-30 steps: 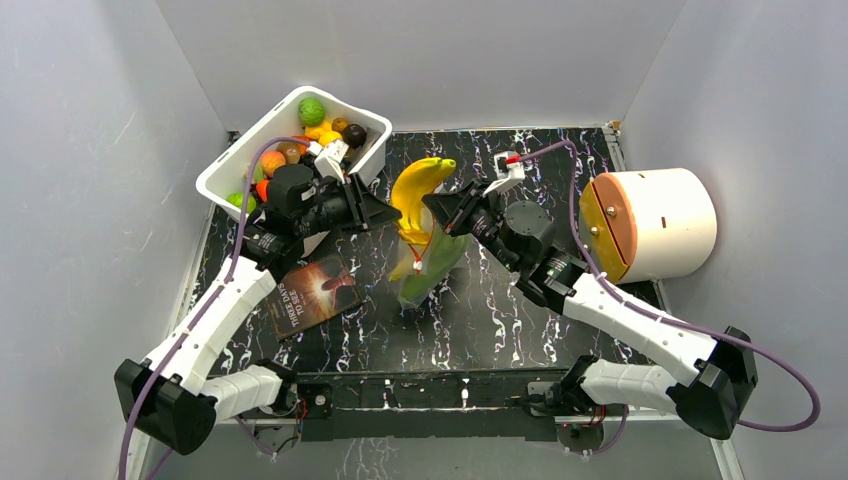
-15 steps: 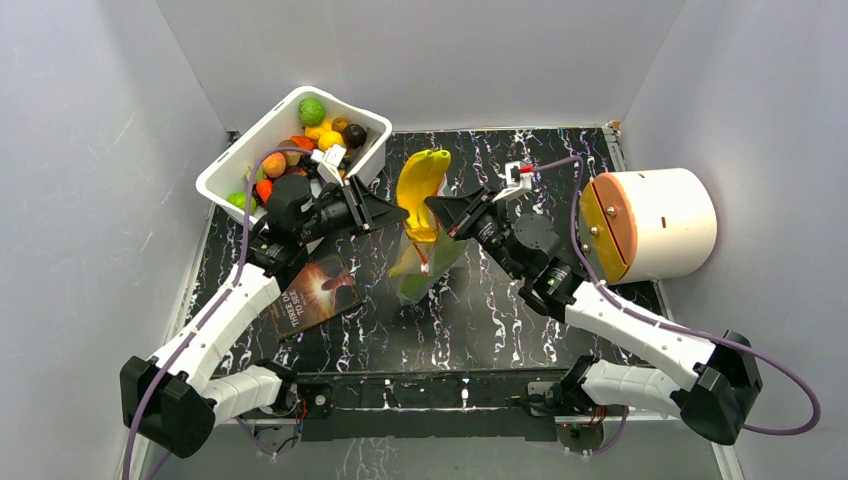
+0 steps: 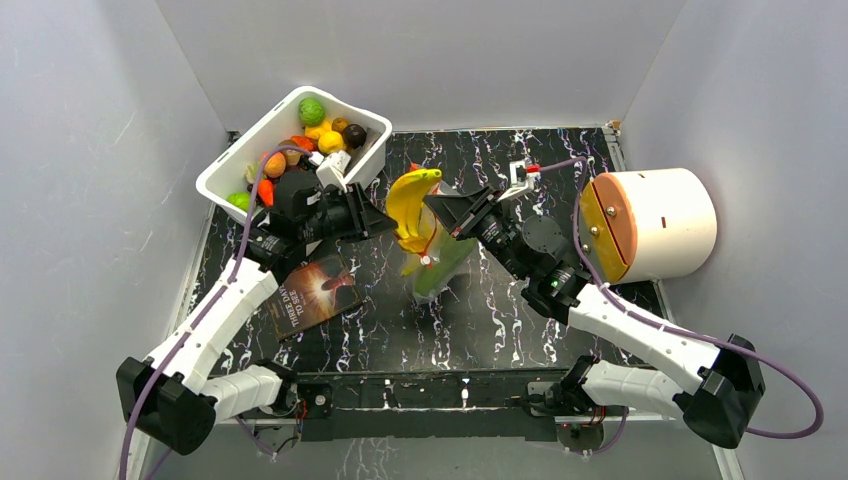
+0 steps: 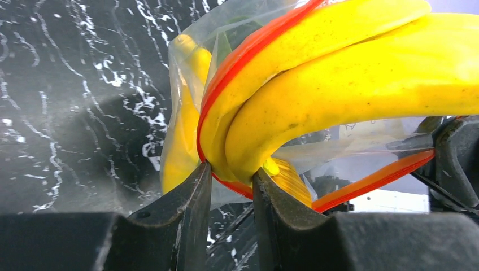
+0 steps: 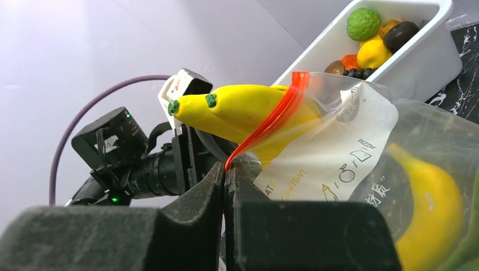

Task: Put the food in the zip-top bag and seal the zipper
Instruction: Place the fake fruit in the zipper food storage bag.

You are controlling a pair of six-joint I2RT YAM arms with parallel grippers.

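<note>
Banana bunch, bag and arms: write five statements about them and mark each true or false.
1. The banana bunch pokes out of the zip-top bag. True.
2. The zipper is sealed. False: it gapes around the bananas.
3. The right jaws pinch the zipper. True.
4. The left jaws hold the booklet. False: they grip the banana bunch; the booklet lies flat, untouched.
5. The white tub is empty. False: it holds toy fruit.
</note>
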